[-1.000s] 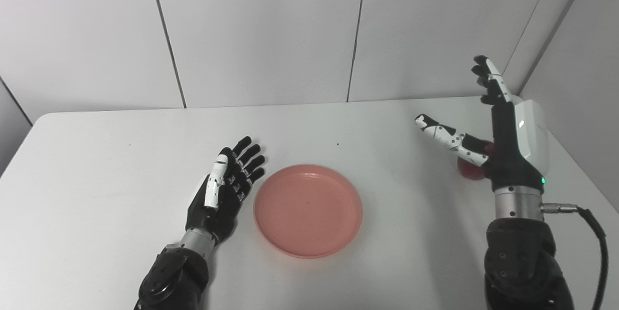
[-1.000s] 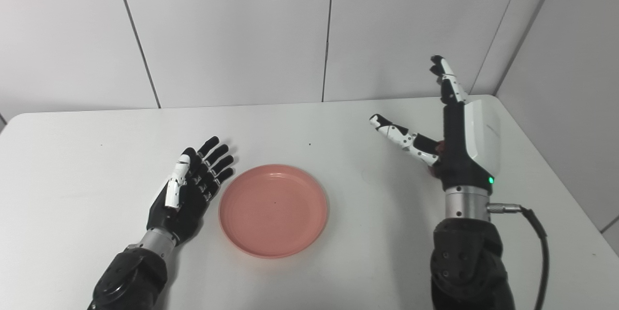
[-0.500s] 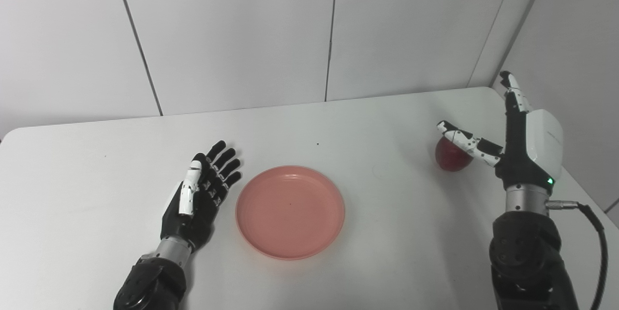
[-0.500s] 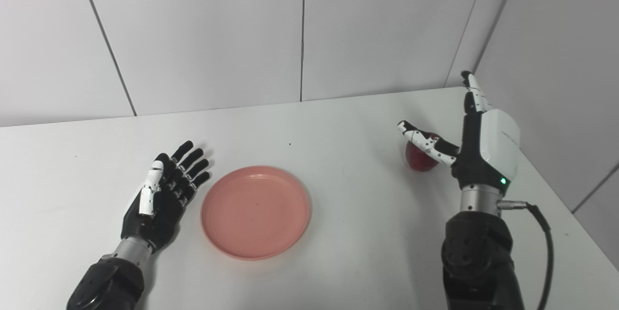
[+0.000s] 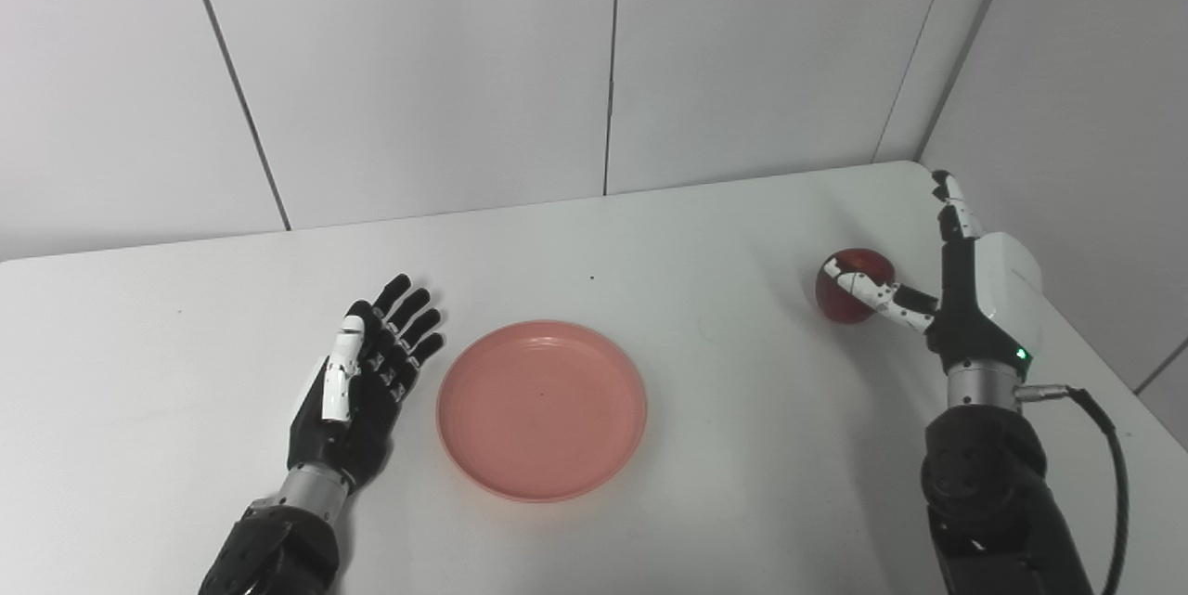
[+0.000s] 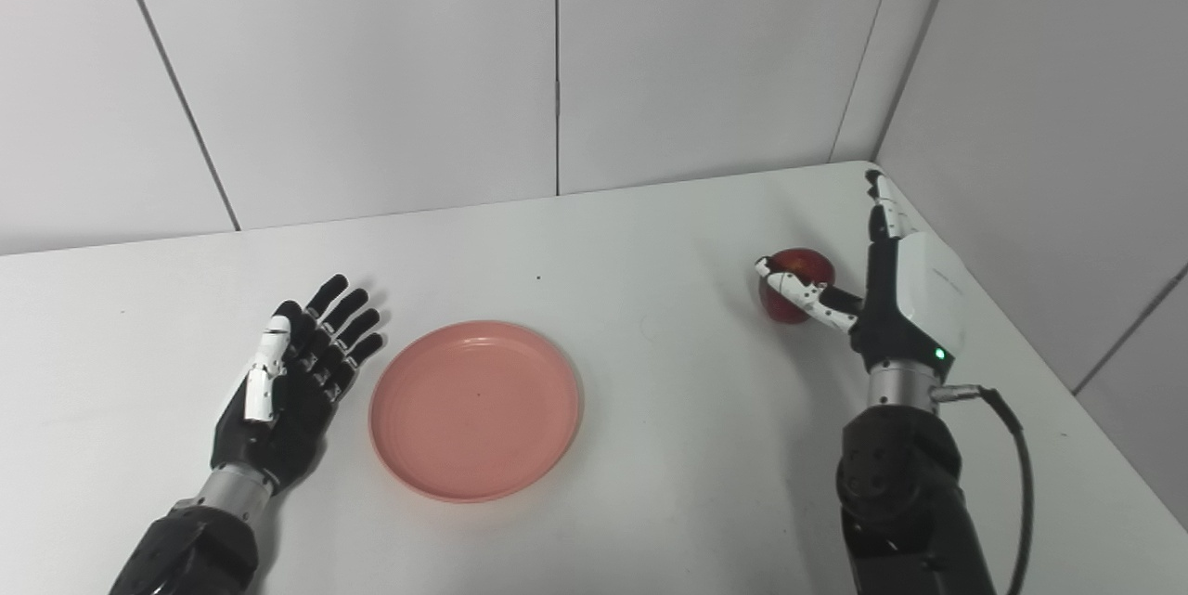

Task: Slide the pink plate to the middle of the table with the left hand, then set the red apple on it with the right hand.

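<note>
The pink plate (image 5: 542,409) lies flat near the middle of the white table (image 5: 186,316). Just left of its rim rests my left hand (image 5: 357,386), palm up and open, fingers spread, not touching the plate. The red apple (image 5: 849,284) stands on the table at the far right. My right hand (image 5: 965,298) is open right beside the apple; its thumb (image 5: 872,294) crosses in front of the apple and its fingers point up past it. Whether the thumb touches the apple I cannot tell.
The table's right edge (image 6: 1049,391) runs close behind the right hand, with a grey wall beyond it. A black cable (image 5: 1104,465) hangs from the right wrist. White wall panels stand along the table's back edge.
The camera has swung to the right. My right hand has lowered toward the table beside the apple, and the apple now shows more fully. The left hand and plate have stayed put.
</note>
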Tool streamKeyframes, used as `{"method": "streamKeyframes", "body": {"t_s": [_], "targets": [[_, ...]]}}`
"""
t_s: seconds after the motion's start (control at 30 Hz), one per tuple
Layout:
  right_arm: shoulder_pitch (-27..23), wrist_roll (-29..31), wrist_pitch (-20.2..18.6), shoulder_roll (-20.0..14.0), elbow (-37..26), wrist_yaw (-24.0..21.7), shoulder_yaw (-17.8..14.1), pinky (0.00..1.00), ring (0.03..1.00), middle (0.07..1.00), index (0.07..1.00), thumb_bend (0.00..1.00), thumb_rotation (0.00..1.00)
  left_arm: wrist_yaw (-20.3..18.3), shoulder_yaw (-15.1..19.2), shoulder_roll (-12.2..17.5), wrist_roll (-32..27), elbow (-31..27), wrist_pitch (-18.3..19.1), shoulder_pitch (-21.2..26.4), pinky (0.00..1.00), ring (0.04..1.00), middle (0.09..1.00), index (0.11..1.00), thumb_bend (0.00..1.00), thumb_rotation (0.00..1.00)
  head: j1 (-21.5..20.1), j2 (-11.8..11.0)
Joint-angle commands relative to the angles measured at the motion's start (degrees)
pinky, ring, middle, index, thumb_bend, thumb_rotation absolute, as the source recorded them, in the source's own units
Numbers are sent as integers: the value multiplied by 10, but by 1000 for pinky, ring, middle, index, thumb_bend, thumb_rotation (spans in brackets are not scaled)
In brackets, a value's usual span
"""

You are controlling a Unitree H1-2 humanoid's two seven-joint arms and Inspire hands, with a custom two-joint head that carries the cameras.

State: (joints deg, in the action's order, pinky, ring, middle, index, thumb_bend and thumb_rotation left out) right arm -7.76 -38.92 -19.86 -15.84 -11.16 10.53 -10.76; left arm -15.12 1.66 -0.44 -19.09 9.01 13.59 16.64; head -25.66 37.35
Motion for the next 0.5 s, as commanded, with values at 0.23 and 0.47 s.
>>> {"method": "streamKeyframes", "body": {"t_s": [0.23,0.47], "targets": [[-25,-3,-5,-15,14,2,10,760,865,915,942,1000,546,-1,2,13,-6,14,14,-5,923,918,922,903,371,1000,-6,4],[-35,13,4,-11,35,6,15,746,859,913,936,1000,502,-5,2,17,-12,18,14,-3,935,924,928,908,377,1000,-7,6]]}}
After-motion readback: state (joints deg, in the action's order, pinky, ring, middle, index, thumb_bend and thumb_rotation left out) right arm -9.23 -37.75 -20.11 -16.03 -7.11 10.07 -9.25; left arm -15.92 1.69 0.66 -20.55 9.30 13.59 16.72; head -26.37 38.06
